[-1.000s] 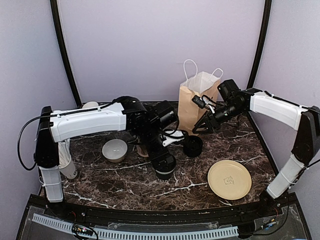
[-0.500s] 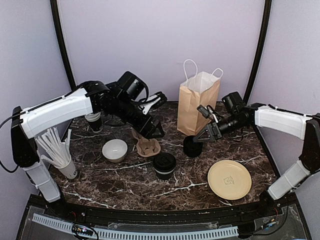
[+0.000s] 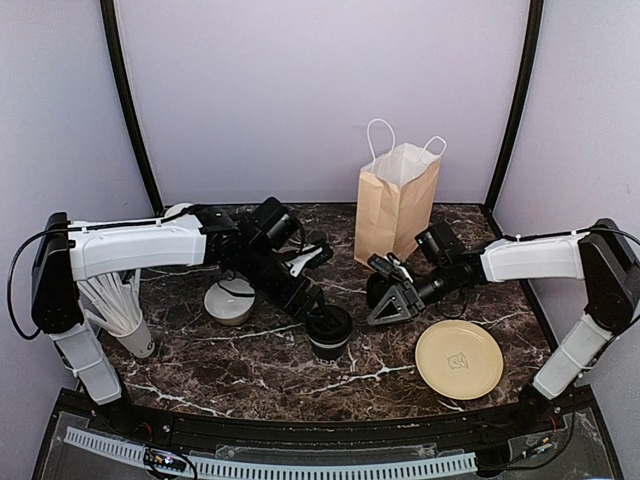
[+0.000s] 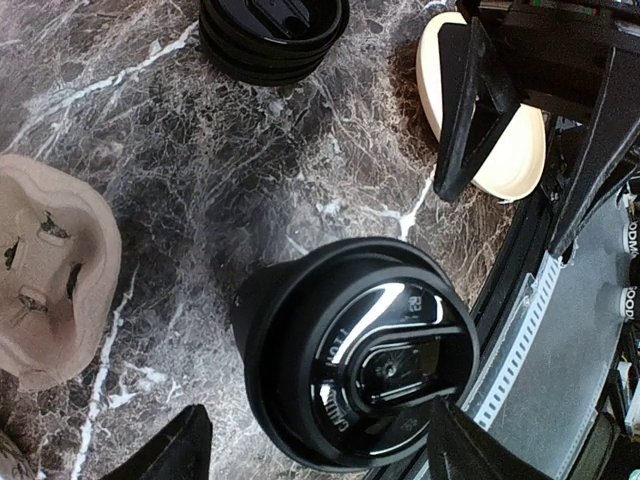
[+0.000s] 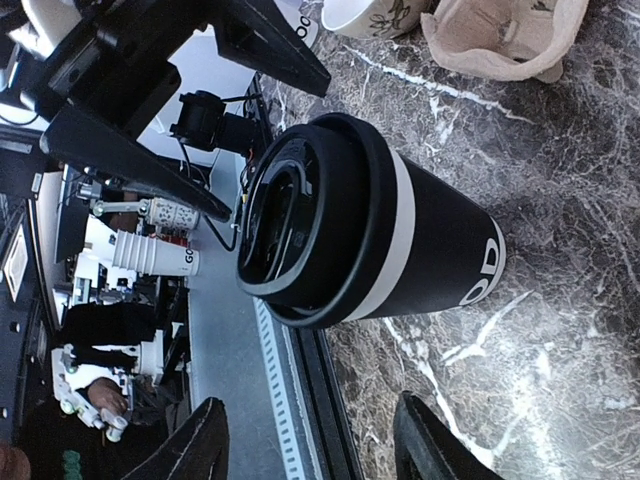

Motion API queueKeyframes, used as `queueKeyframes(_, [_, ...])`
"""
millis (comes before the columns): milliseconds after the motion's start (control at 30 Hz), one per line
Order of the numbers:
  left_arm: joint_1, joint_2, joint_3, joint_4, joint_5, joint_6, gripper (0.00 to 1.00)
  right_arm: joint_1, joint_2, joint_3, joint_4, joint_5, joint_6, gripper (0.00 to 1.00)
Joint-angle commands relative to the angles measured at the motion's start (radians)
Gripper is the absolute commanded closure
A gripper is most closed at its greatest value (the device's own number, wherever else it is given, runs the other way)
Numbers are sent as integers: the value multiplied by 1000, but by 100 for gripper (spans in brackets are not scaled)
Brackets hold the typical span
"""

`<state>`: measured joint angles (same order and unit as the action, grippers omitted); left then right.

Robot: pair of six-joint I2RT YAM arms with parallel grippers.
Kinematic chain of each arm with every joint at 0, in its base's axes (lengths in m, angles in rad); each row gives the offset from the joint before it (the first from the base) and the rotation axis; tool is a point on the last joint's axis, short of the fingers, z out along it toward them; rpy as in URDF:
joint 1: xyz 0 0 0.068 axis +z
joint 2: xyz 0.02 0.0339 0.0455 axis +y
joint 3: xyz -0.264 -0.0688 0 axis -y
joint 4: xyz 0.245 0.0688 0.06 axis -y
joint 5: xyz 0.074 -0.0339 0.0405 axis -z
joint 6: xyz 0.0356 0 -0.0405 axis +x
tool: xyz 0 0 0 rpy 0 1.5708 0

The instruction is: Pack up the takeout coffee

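One black lidded cup (image 3: 328,331), upright, lettering apparently white.

Takeout cup (image 3: 328,333) (image 4: 360,365) (image 5: 370,240): black paper, black plastic lid seated. Upright on marble tabletop (image 3: 250,370), centre-front. White band under lid. White side lettering partly visible, possibly "OD".

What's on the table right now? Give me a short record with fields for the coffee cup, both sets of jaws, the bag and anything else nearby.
coffee: one lidded black cup, upright on the marble table, not gripped
second lidded cup: not visible
left gripper: poised over the cup, jaws open, not touching it
right gripper: low beside the cup, jaws open, empty
paper bag: upright at the back
cup carrier: lying near the cup, visible part empty
lid stack: by the right gripper
plate: front right, empty
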<state>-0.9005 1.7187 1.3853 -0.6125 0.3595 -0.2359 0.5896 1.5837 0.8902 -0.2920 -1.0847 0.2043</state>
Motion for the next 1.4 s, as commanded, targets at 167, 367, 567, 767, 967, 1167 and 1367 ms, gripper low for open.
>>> queueKeyframes(167, [2,-12,-64,99,32,-57,33,82,136,124,-24,-36,-32,55])
queueKeyframes(367, [2,-5,-92,126,83,-72,46,82,206,179,-55,-61,-41,59])
queueKeyframes(567, [2,-4,-126,142,101,-83,53,84,239,198,-65,-66,-42,58])
queueKeyframes(767, [3,7,-156,144,93,-88,57,83,266,218,-102,8,-66,61])
queueKeyframes(967, [3,0,-215,169,94,-90,59,83,333,264,-177,157,-100,64])
queueKeyframes(1167, [3,-10,-270,192,88,-100,60,74,438,373,-272,340,-164,75])
queueKeyframes(1367, [4,-32,-297,191,69,-116,59,-8,480,518,-365,255,-230,77])
